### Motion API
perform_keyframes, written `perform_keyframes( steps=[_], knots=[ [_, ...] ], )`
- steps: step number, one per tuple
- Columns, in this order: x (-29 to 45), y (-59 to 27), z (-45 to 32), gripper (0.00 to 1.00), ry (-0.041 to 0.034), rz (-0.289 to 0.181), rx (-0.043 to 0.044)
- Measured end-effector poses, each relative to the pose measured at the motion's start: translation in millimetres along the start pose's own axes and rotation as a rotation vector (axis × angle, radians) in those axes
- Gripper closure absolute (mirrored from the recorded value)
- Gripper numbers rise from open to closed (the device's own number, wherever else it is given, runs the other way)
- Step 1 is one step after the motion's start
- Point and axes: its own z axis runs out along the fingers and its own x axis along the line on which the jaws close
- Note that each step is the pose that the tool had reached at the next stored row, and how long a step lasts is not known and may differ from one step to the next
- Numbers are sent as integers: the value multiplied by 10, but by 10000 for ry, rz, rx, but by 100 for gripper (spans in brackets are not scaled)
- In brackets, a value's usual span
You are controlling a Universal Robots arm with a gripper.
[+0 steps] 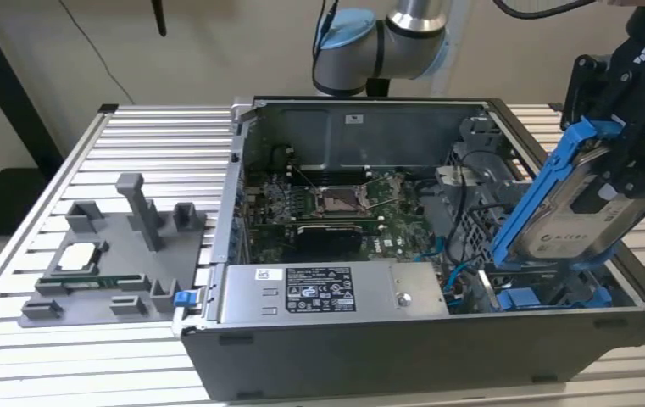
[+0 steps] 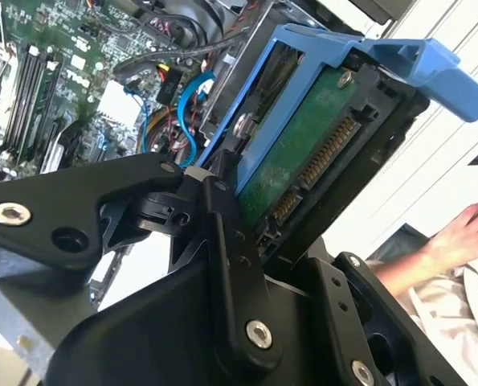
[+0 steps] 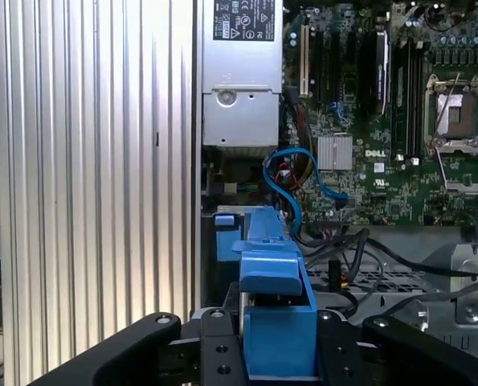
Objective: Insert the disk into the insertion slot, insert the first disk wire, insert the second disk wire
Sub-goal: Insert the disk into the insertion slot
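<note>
My gripper (image 1: 630, 148) is shut on the disk (image 1: 571, 212), a silver drive with a white label in a blue carrier frame (image 1: 531, 199). The disk hangs tilted over the case's corner on the exterior view's right, its lower end down at the insertion slot (image 1: 548, 297), a grey bay with blue tabs. The second wrist view shows the disk's green board and connector (image 2: 303, 153) between my black fingers (image 2: 222, 217). The carrier's blue handle (image 3: 275, 322) sits between the fingers in the first wrist view. A blue cable (image 3: 291, 173) loops loose inside the case beside the bay.
The open computer case (image 1: 413, 356) holds a motherboard (image 1: 334, 203) and a grey power-supply box (image 1: 322, 292). A grey fixture (image 1: 119, 254) with small parts stands on the slatted table (image 1: 28, 339) at the exterior view's left. A person's hand (image 2: 471, 233) is near the case.
</note>
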Motion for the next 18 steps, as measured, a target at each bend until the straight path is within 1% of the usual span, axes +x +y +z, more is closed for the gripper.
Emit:
perform_keyframes(
  steps=[8, 18],
  knots=[
    [-2, -87, 139, 100, 0, 1, -2],
    [2, -113, 306, 100, 1, 2, -3]
  ],
)
